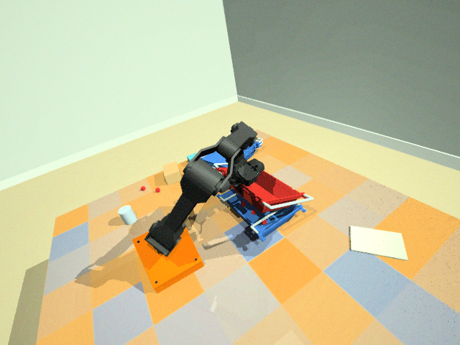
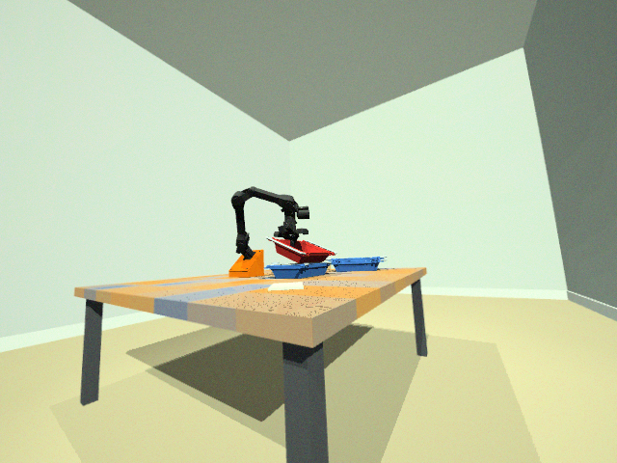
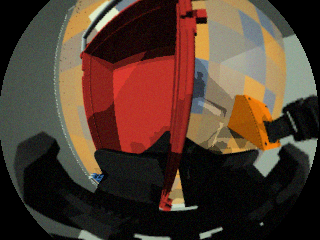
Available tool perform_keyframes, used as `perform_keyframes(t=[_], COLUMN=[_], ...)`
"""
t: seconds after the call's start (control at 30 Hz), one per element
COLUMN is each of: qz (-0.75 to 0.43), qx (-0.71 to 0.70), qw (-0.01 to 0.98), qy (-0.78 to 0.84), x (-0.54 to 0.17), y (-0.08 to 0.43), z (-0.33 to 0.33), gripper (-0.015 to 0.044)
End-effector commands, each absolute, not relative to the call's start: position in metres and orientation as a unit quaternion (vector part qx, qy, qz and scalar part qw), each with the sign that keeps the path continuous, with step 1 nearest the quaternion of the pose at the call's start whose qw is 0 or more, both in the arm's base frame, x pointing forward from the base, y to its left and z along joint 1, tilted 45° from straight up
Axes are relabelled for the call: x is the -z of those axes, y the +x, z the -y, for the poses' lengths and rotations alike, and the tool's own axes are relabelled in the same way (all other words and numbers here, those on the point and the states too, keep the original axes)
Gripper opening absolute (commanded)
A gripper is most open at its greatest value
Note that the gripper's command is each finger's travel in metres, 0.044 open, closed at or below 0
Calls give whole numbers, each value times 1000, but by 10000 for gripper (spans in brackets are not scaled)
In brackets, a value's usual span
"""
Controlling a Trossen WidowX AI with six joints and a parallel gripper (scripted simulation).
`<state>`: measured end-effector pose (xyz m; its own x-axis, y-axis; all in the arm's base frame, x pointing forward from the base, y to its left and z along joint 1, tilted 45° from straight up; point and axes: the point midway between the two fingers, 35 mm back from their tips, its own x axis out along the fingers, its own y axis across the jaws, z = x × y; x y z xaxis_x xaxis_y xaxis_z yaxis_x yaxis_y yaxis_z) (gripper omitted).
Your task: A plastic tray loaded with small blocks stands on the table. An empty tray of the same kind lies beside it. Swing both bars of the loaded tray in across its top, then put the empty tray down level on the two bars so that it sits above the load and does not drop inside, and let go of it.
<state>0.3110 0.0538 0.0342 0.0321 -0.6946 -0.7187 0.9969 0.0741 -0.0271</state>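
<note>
The loaded blue tray (image 1: 279,223) (image 2: 298,271) stands on the table with small red blocks (image 1: 264,221) inside. Its near wire bar (image 1: 263,220) and far wire bar (image 1: 227,198) lie inward over its top, partly hidden. The empty red tray (image 1: 277,185) (image 2: 309,254) (image 3: 142,95) is above it, tilted, its gripped long side higher. I cannot tell whether it touches the bars. The red tray's own near bar (image 1: 290,204) sticks out over its end. My gripper (image 2: 294,242) (image 3: 171,134) is shut on the red tray's long side wall; the arm hides the fingertips in the top view.
Another blue tray (image 1: 215,159) (image 2: 355,264) with white bars stands behind. A wooden block (image 1: 172,173), two small red pieces (image 1: 143,187) (image 1: 157,190) and a white cylinder (image 1: 127,215) are on the left. A white plate (image 1: 378,243) (image 2: 285,286) lies on the right. The orange base (image 1: 169,265) (image 2: 249,266) carries the arm.
</note>
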Motion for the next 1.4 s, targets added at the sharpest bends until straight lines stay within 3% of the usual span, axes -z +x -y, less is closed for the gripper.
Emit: perform_keyframes(t=[0.0, 1.37], qz=[-293, -293], qx=[630, 630], qw=[671, 671], qy=[258, 258], x=[-32, -8], y=[308, 294], z=[-50, -25], gripper=[0, 0])
